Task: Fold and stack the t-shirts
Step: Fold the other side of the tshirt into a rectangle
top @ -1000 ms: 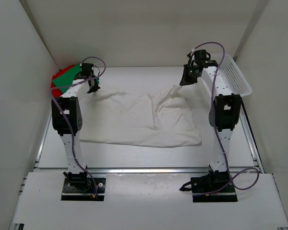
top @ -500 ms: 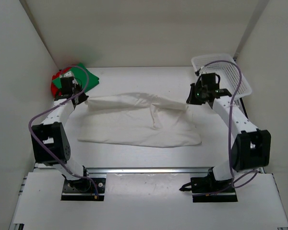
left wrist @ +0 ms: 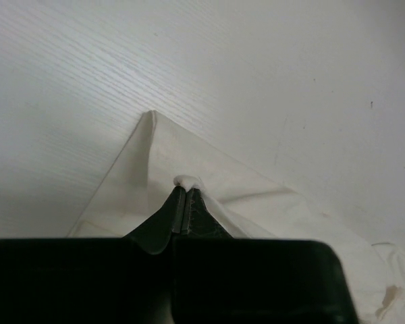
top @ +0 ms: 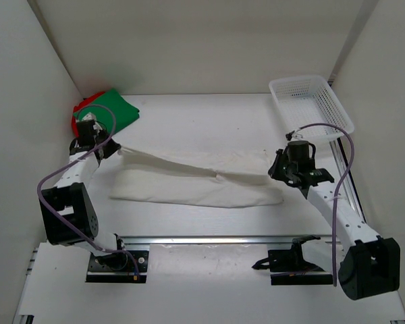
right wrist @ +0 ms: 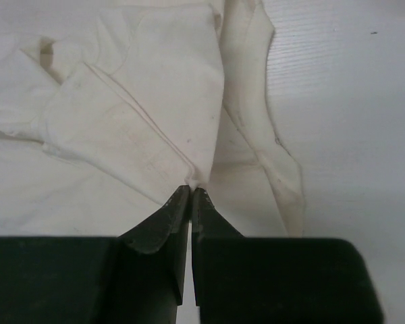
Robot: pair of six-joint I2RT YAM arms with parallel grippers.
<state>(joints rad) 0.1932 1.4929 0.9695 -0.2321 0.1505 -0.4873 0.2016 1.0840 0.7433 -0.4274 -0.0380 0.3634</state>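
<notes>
Left fingers are low over the left side of the bench, pressed together with only a hairline seam between them, and the left wrist view shows a small nub of white cloth pinched at the tips. That cloth is the white t-shirt, lying across the middle of the bench. Its near part is flat on the surface, while its far edge runs as a taut band from one arm to the other. On the other side, the right fingers are clamped too, with a slightly wider gap. From the right wrist, the tips bite a folded ridge of the white t-shirt, and creased layers spread away beyond them. So both arms have a grip on the same garment, one at each end of that raised edge. In the far left corner sits the green t-shirt, folded and lying on top of the red t-shirt, which shows only at its left edge, close to the side wall. The basket is in the far right corner, well apart from the cloth.
</notes>
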